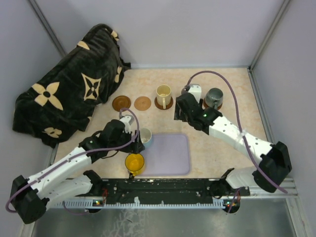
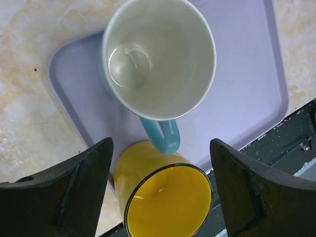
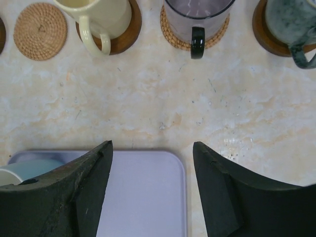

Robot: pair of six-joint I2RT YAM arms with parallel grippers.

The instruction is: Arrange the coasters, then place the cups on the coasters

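Observation:
A white cup with a light-blue handle [image 2: 158,59] stands on the lavender tray [image 2: 247,89], and a yellow cup [image 2: 163,197] sits at the tray's near left corner. My left gripper [image 2: 160,143] hangs open over both cups, its fingers [image 2: 84,187] wide on either side of the yellow cup and touching nothing. Along the back, a cream cup [image 3: 101,17], a mauve cup [image 3: 197,12] and a grey-green cup [image 3: 291,22] each stand on a coaster. A tan coaster [image 3: 40,30] and a dark coaster [image 1: 121,103] lie bare. My right gripper [image 3: 152,145] is open and empty above the tray's far edge.
A black patterned bag [image 1: 69,98] fills the back left corner. Grey walls close in the table on three sides. A black rail [image 1: 168,187] with the arm bases runs along the near edge.

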